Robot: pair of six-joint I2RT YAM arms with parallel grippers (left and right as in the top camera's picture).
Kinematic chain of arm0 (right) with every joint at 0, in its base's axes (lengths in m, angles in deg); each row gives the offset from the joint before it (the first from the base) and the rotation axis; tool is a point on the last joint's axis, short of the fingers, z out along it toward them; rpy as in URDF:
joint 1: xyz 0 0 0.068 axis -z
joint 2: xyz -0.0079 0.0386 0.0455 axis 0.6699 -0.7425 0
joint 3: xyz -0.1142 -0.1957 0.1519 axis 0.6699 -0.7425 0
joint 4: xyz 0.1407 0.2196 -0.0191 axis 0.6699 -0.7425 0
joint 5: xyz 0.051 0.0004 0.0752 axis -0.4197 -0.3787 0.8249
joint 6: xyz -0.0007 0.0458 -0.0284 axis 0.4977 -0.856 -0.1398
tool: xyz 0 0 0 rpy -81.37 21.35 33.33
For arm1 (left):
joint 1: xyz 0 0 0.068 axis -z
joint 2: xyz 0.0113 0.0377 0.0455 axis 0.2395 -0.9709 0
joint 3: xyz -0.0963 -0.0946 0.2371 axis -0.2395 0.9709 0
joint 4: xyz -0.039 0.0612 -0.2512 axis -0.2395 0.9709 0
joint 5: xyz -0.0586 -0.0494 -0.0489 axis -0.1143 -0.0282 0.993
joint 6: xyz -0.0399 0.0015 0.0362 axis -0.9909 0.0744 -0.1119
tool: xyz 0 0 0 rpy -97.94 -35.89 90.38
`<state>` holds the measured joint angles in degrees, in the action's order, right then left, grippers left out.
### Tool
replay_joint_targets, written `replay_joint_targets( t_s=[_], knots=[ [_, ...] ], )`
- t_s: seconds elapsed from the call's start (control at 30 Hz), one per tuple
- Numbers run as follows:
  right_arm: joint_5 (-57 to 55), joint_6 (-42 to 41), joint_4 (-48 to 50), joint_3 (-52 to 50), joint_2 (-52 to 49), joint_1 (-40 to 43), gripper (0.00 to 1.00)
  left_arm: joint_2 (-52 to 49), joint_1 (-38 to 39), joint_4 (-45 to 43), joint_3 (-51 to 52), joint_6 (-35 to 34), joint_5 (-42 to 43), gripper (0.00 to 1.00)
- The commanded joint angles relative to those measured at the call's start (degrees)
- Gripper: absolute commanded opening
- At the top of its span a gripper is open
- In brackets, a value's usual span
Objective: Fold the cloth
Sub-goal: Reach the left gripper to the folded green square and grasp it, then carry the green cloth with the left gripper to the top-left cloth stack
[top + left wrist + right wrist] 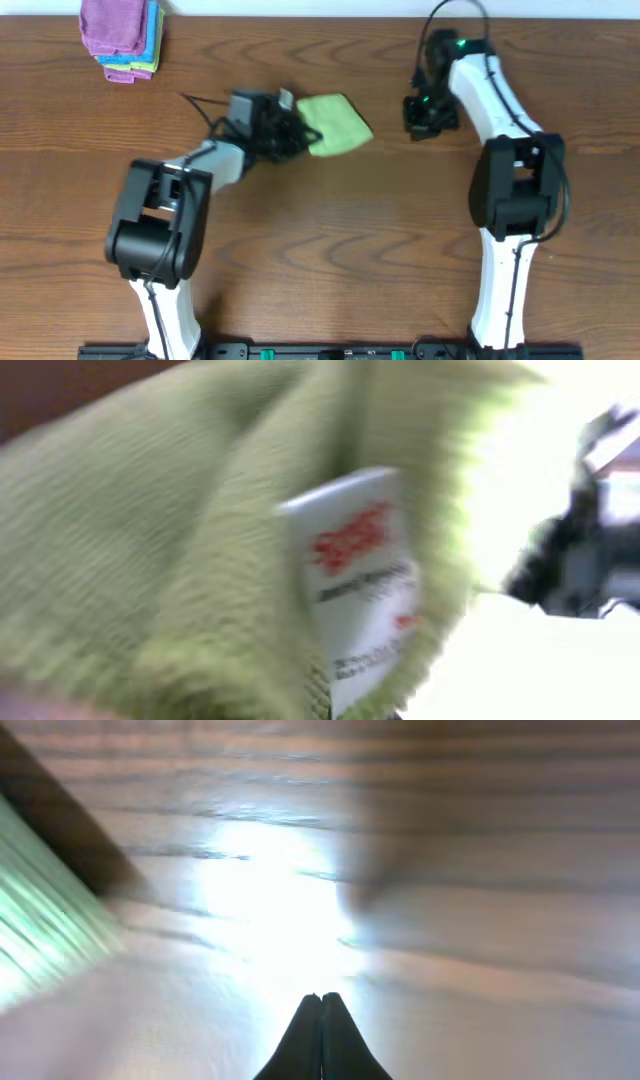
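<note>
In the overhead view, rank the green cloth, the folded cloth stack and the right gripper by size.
1. Folded cloth stack and green cloth: about alike, with the cloth partly hidden by the left gripper.
2. Right gripper: smallest.

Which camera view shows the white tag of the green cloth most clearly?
The left wrist view: the tag fills the middle, close up, with red print, though blurred. The overhead view shows the cloth, but no tag can be made out. The right wrist view shows no tag.
</note>
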<state>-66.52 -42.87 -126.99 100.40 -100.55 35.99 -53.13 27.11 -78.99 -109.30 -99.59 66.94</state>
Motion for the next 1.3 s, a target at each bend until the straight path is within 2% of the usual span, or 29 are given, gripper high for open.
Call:
replay_joint_targets(
  t_s=[0.0,0.1,0.27,0.4,0.57,0.87,1.27],
  knots=[
    [-2.6,2.9,-3.1,6.6,0.1,0.9,0.01,1.3,-3.8,-0.7,-8.1,-1.9,1.7,0.06],
    [-2.9,3.4,-6.5,11.4,0.2,0.8,0.01,2.3,-7.6,-0.7,-16.3,-2.9,1.0,0.06],
    [-2.9,3.4,-10.2,17.1,0.5,0.2,0.01,2.7,-15.8,-0.5,-27.8,-8.2,-5.3,0.06],
    [-2.9,3.4,-11.5,20.0,0.5,-0.3,0.01,2.7,-22.4,-0.5,-30.4,-10.6,-10.3,0.06],
    [-2.9,3.4,-11.1,20.6,0.5,-0.9,0.01,2.5,-28.9,-0.3,-30.5,-10.8,-11.5,0.06],
    [-2.7,3.4,-9.5,20.6,0.5,-3.1,0.01,0.0,-34.0,0.2,-32.9,-8.2,-14.9,0.05],
    [-2.7,3.4,-9.4,20.6,0.5,-5.2,0.01,-18.0,-35.0,15.0,-60.3,1.0,-14.9,0.06]
  ],
)
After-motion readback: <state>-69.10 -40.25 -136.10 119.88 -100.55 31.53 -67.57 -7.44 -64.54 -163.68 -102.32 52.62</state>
